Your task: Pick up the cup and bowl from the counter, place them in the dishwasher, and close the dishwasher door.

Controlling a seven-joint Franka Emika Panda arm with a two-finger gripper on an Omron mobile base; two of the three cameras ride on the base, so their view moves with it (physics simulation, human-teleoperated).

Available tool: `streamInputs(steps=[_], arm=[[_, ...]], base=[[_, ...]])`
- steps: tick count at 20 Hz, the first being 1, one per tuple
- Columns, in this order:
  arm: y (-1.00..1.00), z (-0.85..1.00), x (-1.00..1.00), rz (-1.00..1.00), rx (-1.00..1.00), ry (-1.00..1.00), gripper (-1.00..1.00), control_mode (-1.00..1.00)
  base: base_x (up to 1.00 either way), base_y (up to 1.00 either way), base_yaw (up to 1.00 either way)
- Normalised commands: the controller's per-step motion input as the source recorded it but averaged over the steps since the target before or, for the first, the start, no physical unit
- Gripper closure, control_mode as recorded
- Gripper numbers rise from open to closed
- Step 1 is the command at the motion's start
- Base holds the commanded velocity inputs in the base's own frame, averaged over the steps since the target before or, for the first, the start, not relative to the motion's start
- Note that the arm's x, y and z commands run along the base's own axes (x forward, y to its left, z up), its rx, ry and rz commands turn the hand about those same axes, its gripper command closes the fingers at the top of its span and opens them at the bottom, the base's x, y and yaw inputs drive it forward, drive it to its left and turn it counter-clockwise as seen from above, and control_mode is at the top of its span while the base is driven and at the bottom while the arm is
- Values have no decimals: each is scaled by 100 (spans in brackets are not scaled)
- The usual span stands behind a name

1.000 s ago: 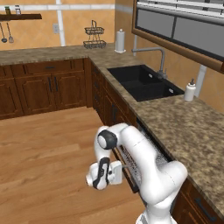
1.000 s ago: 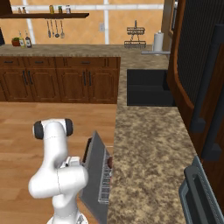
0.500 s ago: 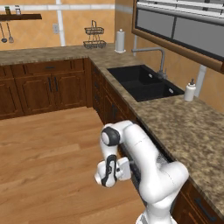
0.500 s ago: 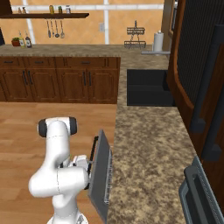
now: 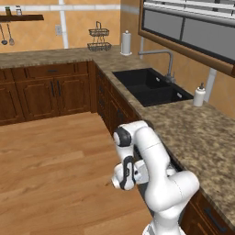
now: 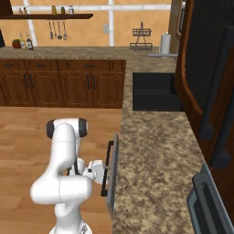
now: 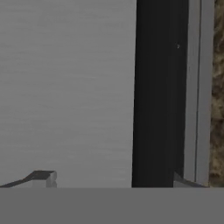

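Gripper [image 6: 101, 171] low at the counter front, pressed up against the door [image 6: 111, 176]; in the right base view the hand sits just left of the door's dark handle bar, touching or nearly touching the panel. In the hand view the two finger tips [image 7: 43, 177] stand far apart at the bottom corners, jaws wide, nothing between them, holding nothing. Straight ahead of the gripper there: flat grey door [image 7: 65, 87] face filling the left, dark strip to its right, then a thin grey edge, then a sliver of granite counter [image 7: 217, 87] at the far right.

Door is nearly upright, tilted only slightly out from the cabinet line in the right base view, top edge just under the counter [image 6: 155, 169] lip. Dishwasher inside is hidden behind door and arm; cannot tell where cup or bowl are, neither shows.

In the left base view the gripper [image 5: 123, 176] hangs below the elbow, just off the cabinet face, arm covering the door.

Farther from the gripper: black sink [image 5: 151, 86] set in the counter [image 5: 202, 133] beyond, faucet behind it, white soap bottle [image 5: 199, 96] at the sink's right end. Far corner: wire basket [image 5: 99, 40] and paper towel roll [image 5: 125, 43]. Wood floor [image 5: 55, 165] behind the gripper. Grey toaster oven [image 6: 208, 205] corner on the counter, nearest the camera in the right base view.
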Motion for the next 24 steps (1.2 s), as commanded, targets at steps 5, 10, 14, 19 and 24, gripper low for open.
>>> streamInputs(steps=[5,10,14,19,24], arm=[[-100,-79,48,0,-12,1,-100,-100],[-100,-77,58,0,-4,0,-100,-100],[-100,-82,59,0,-2,0,-100,-100],[-100,-82,55,0,-1,0,-100,-100],[-100,-81,42,0,-1,-16,-100,-100]], base=[[0,0,0],[0,0,0],[0,0,0],[0,0,0],[0,0,0]])
